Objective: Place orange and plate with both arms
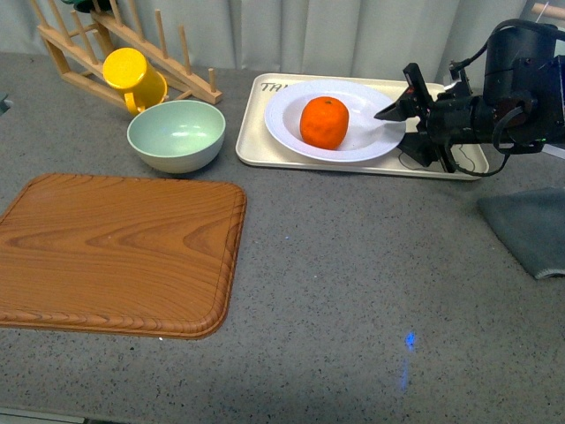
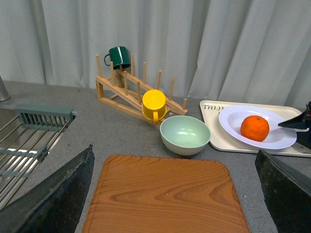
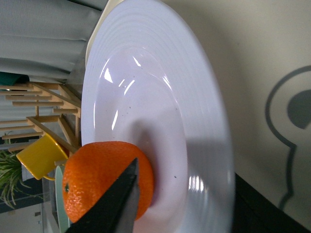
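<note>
The orange sits in the white plate, which rests on the beige tray at the back. My right gripper is open at the plate's right side, one finger above the rim and one below it. In the right wrist view the plate's rim lies between the open jaws of the gripper, and one finger reaches in front of the orange. My left gripper is open and empty above the wooden cutting board. It is out of the front view.
A pale green bowl stands left of the tray. A yellow mug hangs on a wooden rack behind it. The cutting board lies front left. A grey cloth lies at the right. A sink rack is far left.
</note>
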Motion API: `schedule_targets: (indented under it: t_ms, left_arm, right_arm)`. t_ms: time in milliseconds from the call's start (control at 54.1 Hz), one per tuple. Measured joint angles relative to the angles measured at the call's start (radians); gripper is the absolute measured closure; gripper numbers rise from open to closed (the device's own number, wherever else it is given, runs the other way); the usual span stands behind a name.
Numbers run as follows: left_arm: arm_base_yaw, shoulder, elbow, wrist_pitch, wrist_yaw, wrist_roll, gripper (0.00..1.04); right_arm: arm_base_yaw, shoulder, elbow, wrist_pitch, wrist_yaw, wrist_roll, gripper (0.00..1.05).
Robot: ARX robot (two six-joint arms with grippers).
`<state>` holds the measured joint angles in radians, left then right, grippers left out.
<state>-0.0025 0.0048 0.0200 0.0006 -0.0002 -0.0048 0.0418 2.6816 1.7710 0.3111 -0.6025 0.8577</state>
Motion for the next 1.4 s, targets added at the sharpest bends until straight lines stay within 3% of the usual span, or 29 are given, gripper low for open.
schedule_targets:
  t_ms: [277,351,462,591,702,850,924,1164,1405]
  left_arm:
    - [0.0,0.0,0.0,0.0,0.0,0.0,0.06]
    - [0.0,0.0,0.0,0.0,0.0,0.0,0.06]
    - [0.0,0.0,0.0,0.0,0.0,0.0,0.06]
    - [0.0,0.0,0.0,0.0,0.0,0.0,0.06]
    - [0.0,0.0,0.0,0.0,0.0,0.0,0.06]
    - [0.0,-0.001,0.0,0.0,0.0,0.0,0.06]
    - [0.0,-0.001,0.0,0.0,0.0,0.0,0.06]
    - [0.0,-0.001,0.0,0.0,0.0,0.0,0.06]
    - [0.0,-0.001,0.0,0.0,0.0,0.0,0.06]
  right_arm:
    - [-0.04,-0.28,-0.275,0.098,0.056,-0.092,0.07]
    - [-0.042,-0.352,-0.353,0.097,0.109,-0.136,0.09]
    - [-0.042,-0.463,-0.5,0.071,0.293,-0.301,0.09]
    - [-0.041,-0.576,-0.71,0.145,0.523,-0.523,0.09]
    - [-0.047,-0.668,-0.868,0.246,0.641,-0.667,0.09]
    - [-0.049,-0.719,-1.149,0.815,0.614,-0.794,0.28]
    - [-0.042,-0.8,-1.302,1.055,0.607,-0.832,0.46]
    - [-0.042,-1.099,-1.546,1.023,0.605,-0.854,1.03]
    - [-0.042,-1.3,-1.647,0.922,0.605,-0.856,1.04]
